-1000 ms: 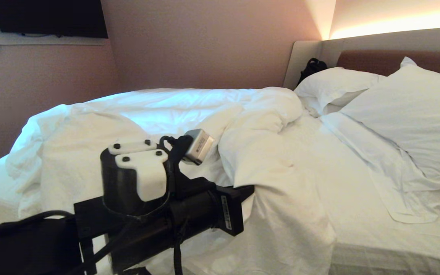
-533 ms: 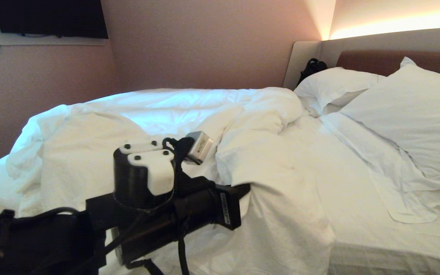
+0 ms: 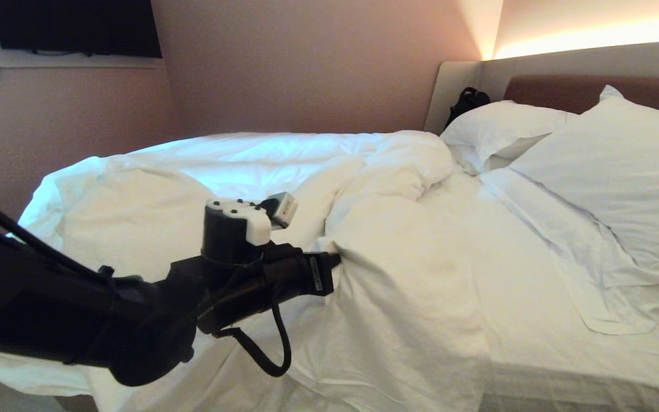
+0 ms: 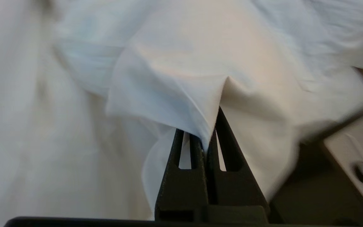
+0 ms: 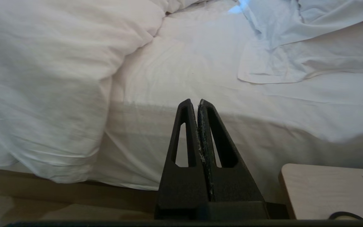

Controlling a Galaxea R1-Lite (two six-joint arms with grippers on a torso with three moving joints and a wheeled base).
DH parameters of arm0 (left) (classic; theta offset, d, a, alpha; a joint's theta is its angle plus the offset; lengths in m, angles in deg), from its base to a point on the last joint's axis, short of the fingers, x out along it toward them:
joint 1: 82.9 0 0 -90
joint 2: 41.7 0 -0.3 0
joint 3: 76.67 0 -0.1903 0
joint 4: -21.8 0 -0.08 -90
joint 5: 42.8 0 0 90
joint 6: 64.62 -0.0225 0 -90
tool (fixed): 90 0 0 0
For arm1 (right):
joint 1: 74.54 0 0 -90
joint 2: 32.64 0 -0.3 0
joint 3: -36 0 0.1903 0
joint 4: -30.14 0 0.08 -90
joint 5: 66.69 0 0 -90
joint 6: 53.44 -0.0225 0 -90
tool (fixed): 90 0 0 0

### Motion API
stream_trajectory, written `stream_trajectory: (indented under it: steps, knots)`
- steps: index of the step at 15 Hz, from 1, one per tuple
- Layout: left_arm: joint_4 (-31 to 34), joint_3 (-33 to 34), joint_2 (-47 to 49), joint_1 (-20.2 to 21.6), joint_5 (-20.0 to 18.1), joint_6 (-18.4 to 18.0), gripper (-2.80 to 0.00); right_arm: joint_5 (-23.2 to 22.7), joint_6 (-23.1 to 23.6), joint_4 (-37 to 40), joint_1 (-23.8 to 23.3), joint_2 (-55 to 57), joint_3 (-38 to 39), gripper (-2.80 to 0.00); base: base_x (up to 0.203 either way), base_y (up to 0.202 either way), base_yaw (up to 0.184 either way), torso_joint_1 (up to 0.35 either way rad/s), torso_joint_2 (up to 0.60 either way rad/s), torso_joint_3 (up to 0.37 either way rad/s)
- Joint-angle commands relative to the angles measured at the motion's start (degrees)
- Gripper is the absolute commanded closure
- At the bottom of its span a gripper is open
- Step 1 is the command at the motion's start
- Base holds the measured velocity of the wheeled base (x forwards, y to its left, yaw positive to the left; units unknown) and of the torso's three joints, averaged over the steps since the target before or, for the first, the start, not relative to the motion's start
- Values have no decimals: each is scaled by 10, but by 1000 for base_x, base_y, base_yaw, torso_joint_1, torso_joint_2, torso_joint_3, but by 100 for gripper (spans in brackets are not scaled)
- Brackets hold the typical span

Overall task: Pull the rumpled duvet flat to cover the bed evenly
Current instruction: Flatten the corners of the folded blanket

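Reaching farther over the bed [image 3: 564,366], the left tool [image 4: 207,138] has dragged the fold it pinches of the duvet [image 3: 221,166] toward the far side. Most of it lies bunched left; sheet near the pillows [image 3: 610,171] lies bare. Right tool [image 5: 197,105] hangs pressed together, empty.

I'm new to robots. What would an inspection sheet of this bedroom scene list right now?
Surface: bed, bare white sheet on the pillow side.
Job's things: duvet rumpled, bunched away from the pillows, not yet flat.
Clutter: two pillows at the headboard; dark bag behind them.
Grippers: left gripper shut on a duvet fold; right gripper shut, empty, off the bed's side.
Cables: black cable looping under the left arm.
Surroundings: pink wall, dark screen, light strip above the headboard.
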Motion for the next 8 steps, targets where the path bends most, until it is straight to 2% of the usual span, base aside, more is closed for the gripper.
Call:
stream_trajectory:
  steps: [1, 5, 6, 8]
  knots:
    - [-2, -18, 46, 17, -1, 2, 0, 0, 0, 0, 0, 0, 0, 0, 0, 0, 0, 0, 0, 0]
    - [-2, -32, 72, 34, -2, -3, 0, 0, 0, 0, 0, 0, 0, 0, 0, 0, 0, 0, 0, 0]
    - [-2, -31, 69, 34, -2, -3, -280, 0, 0, 0, 0, 0, 0, 0, 0, 0, 0, 0, 0, 0]
    - [0, -28, 60, 34, -3, -3, -280, 0, 0, 0, 0, 0, 0, 0, 0, 0, 0, 0, 0, 0]
